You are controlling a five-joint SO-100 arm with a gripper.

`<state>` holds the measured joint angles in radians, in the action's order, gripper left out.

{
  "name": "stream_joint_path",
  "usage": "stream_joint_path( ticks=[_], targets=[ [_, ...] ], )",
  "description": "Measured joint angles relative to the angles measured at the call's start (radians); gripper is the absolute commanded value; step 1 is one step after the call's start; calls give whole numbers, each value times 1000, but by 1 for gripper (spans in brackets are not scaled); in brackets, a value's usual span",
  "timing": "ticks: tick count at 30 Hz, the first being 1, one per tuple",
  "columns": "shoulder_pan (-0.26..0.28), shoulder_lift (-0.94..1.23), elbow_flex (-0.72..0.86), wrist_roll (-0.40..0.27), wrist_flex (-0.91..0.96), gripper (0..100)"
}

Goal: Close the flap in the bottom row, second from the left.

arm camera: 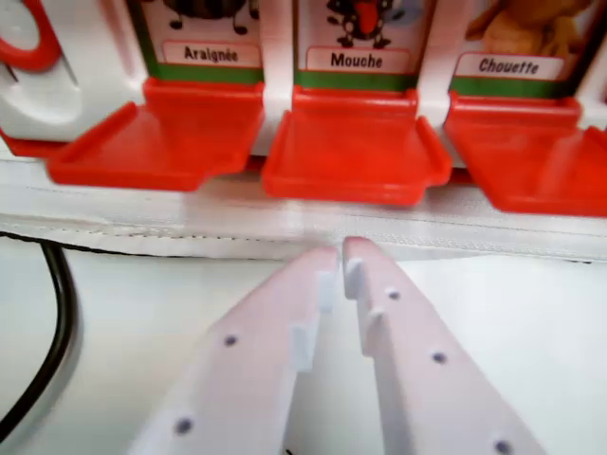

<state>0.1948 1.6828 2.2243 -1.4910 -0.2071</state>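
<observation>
Three red flaps lie open along the board's bottom row in the wrist view. The one under the label "Araignée" (161, 142) is at the left, the one under "Mouche" (353, 152) is in the middle, and the one under "Chouette" (536, 156) is at the right. My white gripper (340, 261) points at the middle flap from below, its tips a short way in front of that flap's front edge and apart from it. Its fingers are shut together with nothing between them.
The board stands on a white cloth strip (190, 213) over a pale table. A black cable (52, 322) curves down the left side. A white panel with a red ring (28, 57) fills the top left corner.
</observation>
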Motion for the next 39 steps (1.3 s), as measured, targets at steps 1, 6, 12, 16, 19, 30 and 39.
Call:
stream_joint_path(
  ticks=[1,6,12,16,19,30,39],
  targets=[
    [-3,-9,-14,2,0,0],
    [-17,-46,-71,0,29,0],
    [-20,-92,-123,-11,60,0],
    [-31,-123,-156,-12,64,0],
    [-29,-149,-187,-12,64,0],
    [-29,-207,-250,-12,64,0],
    [-29,-175,-252,-12,8,0]
  ],
)
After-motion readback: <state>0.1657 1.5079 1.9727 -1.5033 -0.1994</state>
